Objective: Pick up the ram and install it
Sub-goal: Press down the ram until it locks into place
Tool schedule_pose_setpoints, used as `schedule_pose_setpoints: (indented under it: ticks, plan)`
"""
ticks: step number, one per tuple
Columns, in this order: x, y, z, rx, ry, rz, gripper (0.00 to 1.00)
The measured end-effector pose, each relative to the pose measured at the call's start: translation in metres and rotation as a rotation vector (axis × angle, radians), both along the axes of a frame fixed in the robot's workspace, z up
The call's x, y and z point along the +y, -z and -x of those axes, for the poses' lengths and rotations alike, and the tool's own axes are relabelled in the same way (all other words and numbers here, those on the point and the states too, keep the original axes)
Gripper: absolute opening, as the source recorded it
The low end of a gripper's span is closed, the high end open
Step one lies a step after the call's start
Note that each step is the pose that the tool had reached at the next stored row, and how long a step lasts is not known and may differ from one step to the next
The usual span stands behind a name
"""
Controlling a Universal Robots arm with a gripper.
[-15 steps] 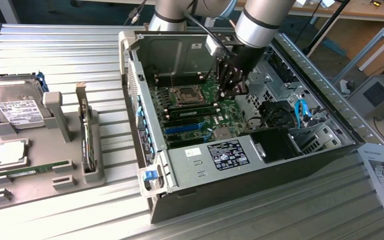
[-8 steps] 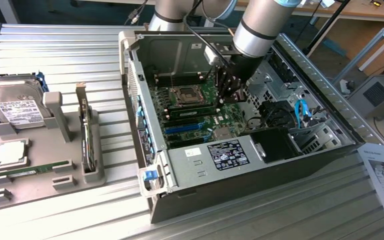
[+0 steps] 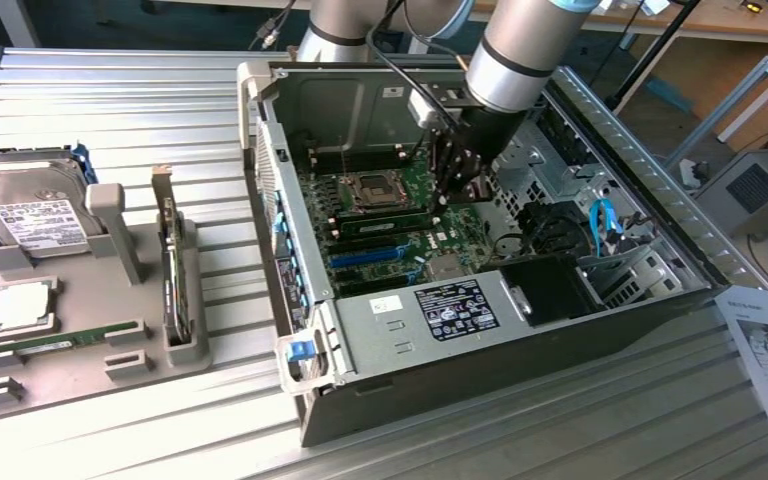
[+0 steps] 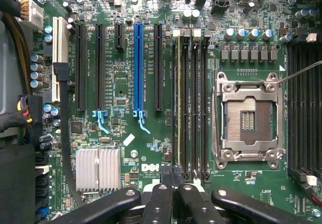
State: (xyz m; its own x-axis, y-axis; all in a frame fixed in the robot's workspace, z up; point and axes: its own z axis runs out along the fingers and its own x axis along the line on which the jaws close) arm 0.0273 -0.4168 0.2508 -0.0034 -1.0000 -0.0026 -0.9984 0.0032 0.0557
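A ram [image 4: 178, 103] stands edge-on in the memory slot beside the empty processor socket [image 4: 247, 118], its thin green top edge running the slot's length. In the exterior view this ram [image 3: 381, 222] is a green strip on the motherboard inside the open computer case [image 3: 598, 110]. My gripper [image 4: 173, 176] is shut, fingertips pressed together right over one end of the seated stick; I cannot tell whether they touch it. My gripper [image 3: 460, 195] reaches down into the case from the arm above. A second green stick [image 3: 57, 342] lies in the grey tray [image 3: 91, 372].
The tray at the exterior view's left also holds a hard drive [image 3: 31, 215], a square silver chip [image 3: 21, 305] and an upright expansion card [image 3: 171, 270]. Neighbouring black memory slots [image 4: 193, 103], a blue card slot [image 4: 138, 68] and a silver heatsink [image 4: 98, 168] surround the gripper. Cables [image 3: 604, 225] crowd the case's right side.
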Motion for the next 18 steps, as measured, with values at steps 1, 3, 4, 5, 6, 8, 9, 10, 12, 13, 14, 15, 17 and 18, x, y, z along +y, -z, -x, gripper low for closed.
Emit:
schedule_pose_setpoints:
  ticks: [1,3,4,5,6,8,9,10,12,13,14,15,17,18]
  plan:
    - [0.0000,0.0000,0.0001,0.0000,0.000,0.0000,0.11]
    - [0.0002,0.0019,0.0000,-0.0001,0.000,-0.0004,0.11]
    - [0.0004,0.0027,0.0000,-0.0001,0.000,-0.0006,0.11]
    - [0.0008,0.0033,0.0000,0.0000,0.000,-0.0007,0.11]
    - [0.0014,0.0039,0.0000,0.0000,0.000,-0.0011,0.11]
    - [0.0014,0.0040,0.0000,0.0000,0.000,-0.0015,0.11]
    - [0.0014,0.0040,0.0000,0.0000,0.000,-0.0015,0.11]
    - [0.0015,0.0041,0.0000,0.0000,0.000,-0.0015,0.11]
    - [0.0043,0.0044,0.0000,0.0000,0.000,-0.0017,0.11]
    - [0.0058,0.0045,0.0000,0.0000,0.000,-0.0017,0.11]
    - [0.0075,0.0047,0.0000,0.0000,0.000,-0.0017,0.11]
    - [0.0075,0.0047,0.0000,-0.0001,0.000,-0.0017,0.11]
    - [0.0075,0.0047,0.0000,0.0000,0.000,-0.0015,0.11]
    - [0.0076,0.0070,0.0000,0.0000,0.000,-0.0017,0.11]
